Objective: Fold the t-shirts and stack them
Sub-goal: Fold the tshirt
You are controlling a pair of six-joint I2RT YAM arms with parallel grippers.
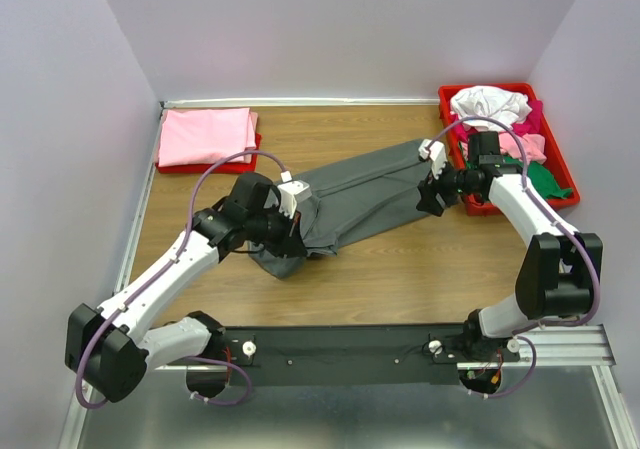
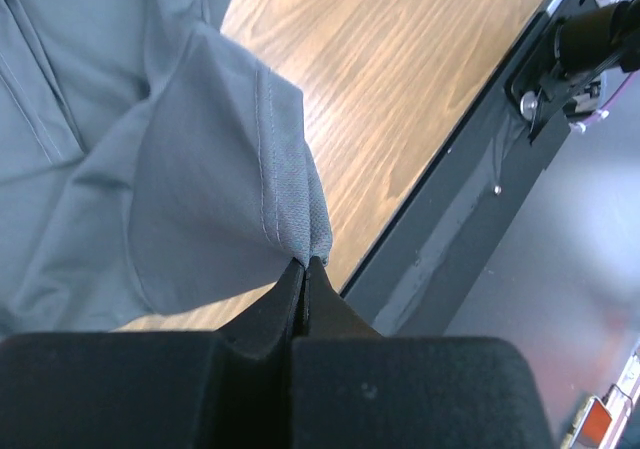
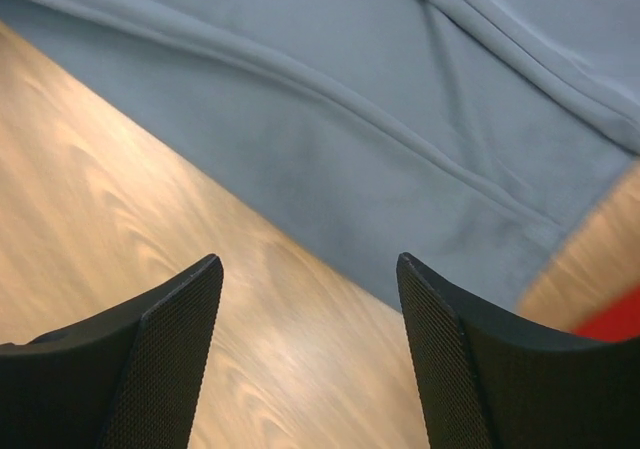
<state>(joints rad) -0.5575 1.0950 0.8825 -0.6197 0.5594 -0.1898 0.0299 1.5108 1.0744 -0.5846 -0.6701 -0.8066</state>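
Note:
The dark grey t-shirt [image 1: 365, 194] lies stretched across the middle of the table from lower left to upper right. My left gripper [image 1: 290, 231] is shut on a hemmed corner of it [image 2: 300, 219] and holds that corner off the wood at the shirt's left end. My right gripper [image 1: 433, 197] is open and empty, well above the table beside the shirt's right edge [image 3: 420, 159]. A folded pink t-shirt [image 1: 207, 135] lies on a tray at the back left. White [image 1: 490, 103], pink and green [image 1: 545, 177] shirts are piled in the tray at the back right.
A red tray [image 1: 475, 201] at the back right holds the loose shirts, close behind my right gripper. A second red tray [image 1: 205, 167] sits under the pink shirt at the back left. The black base rail [image 1: 350, 344] runs along the near edge.

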